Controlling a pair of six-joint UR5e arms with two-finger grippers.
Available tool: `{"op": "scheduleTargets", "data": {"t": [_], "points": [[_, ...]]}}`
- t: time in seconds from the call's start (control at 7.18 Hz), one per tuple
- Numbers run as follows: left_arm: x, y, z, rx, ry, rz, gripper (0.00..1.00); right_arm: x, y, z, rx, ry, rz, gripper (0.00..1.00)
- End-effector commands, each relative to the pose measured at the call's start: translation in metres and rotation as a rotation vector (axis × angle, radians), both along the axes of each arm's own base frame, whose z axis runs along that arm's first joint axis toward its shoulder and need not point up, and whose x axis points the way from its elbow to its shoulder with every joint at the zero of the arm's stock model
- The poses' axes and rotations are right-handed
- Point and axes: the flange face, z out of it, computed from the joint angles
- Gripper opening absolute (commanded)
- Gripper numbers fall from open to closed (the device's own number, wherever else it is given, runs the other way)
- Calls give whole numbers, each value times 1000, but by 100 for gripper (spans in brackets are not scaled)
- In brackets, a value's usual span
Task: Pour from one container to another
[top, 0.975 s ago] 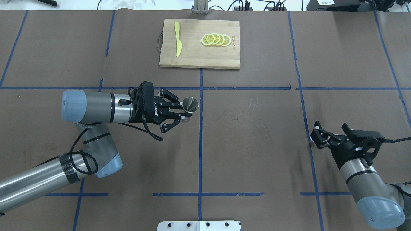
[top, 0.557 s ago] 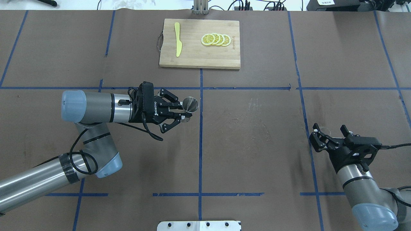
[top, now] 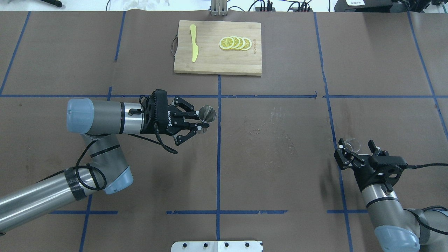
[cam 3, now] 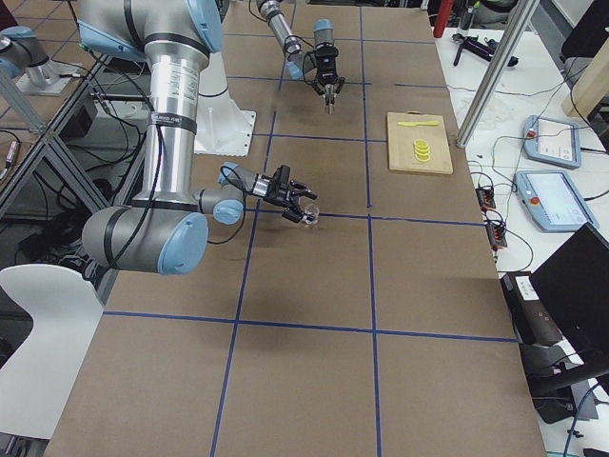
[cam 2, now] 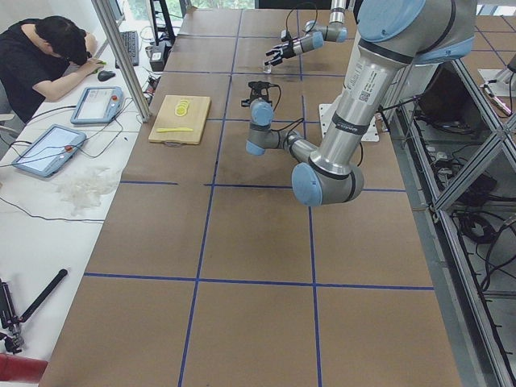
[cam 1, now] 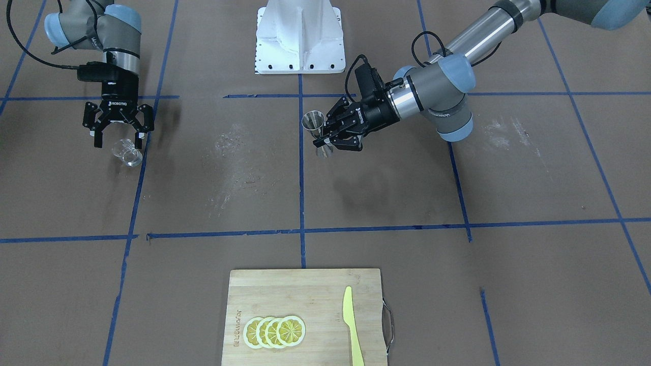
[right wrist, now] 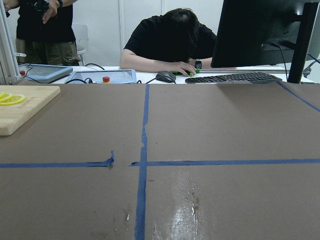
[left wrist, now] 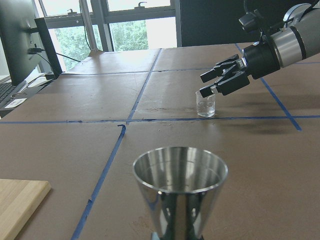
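A steel jigger sits upright in my left gripper, which is shut on its waist near the table's middle; it fills the bottom of the left wrist view as the jigger. In the front view the jigger is just ahead of the left gripper. A small clear glass stands on the table at the right. My right gripper is open just behind and above the glass, not touching it. The right wrist view shows neither glass nor fingers.
A wooden cutting board at the far centre carries lemon slices and a yellow plastic knife. Blue tape lines cross the brown table cover. The robot's white base plate sits at the near edge. An operator sits beyond the far edge.
The right arm has come down a little toward the clear glass, its fingers still open. The left arm and the jigger have not moved.
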Motion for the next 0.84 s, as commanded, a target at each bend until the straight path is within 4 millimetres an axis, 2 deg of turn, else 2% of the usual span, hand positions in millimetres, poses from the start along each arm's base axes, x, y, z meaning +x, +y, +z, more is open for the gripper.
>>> {"op": "scheduleTargets", "data": {"t": [0.0,0.28,0.56,0.7], "points": [[0,0,0,0,1,0,0,-8,1,8,0,13,-2,100],[0,0,0,0,1,0,0,-33,-2,15,13,20,10,100],[0,0,-1,1,2,0,0,-35,-2,24,13,38,11,99],[0,0,1,0,-1,0,0,-35,-2,31,12,54,11,96]]}}
